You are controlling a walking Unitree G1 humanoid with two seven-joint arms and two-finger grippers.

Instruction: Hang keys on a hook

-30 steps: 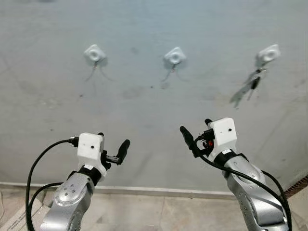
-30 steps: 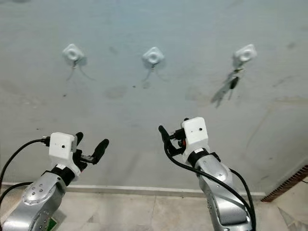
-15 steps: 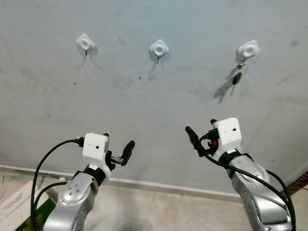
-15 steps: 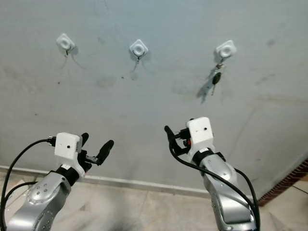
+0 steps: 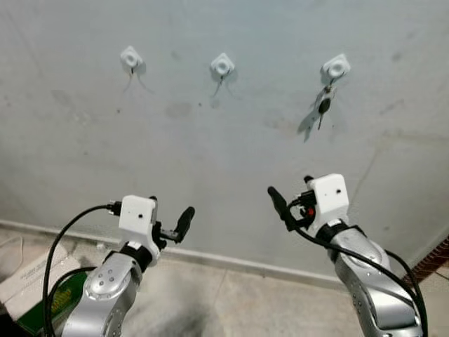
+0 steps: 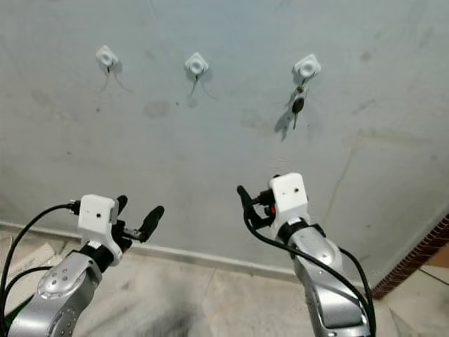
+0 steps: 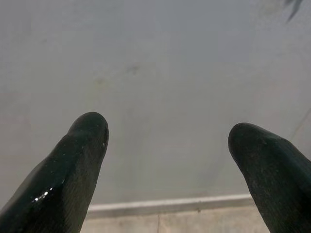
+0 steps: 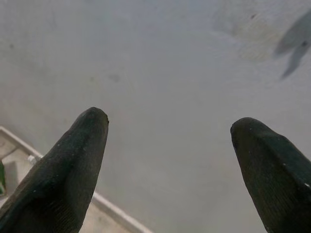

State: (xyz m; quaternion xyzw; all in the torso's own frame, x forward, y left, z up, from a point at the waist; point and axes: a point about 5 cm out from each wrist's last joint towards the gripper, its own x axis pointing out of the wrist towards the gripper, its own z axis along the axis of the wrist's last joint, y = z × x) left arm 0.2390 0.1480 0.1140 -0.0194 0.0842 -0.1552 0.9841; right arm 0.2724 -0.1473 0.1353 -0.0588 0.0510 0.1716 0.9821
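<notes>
Two hooks [image 5: 130, 57] bare; keys [image 5: 323, 105] hang rightmost.

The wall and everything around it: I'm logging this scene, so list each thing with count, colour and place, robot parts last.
hooks: 3, white, in a row high on the wall; left, middle, right
keys: 1 bunch, dark, hanging from the right hook
wall: 1, grey, scuffed, straight ahead
skirting: 1, pale, along the wall's foot
floor: 1, beige tiles, below
box: 1, green, on the floor at the robot's left
left claw: 1, black, open, held low before the wall
right claw: 1, black, open, held low, below the keys
</notes>
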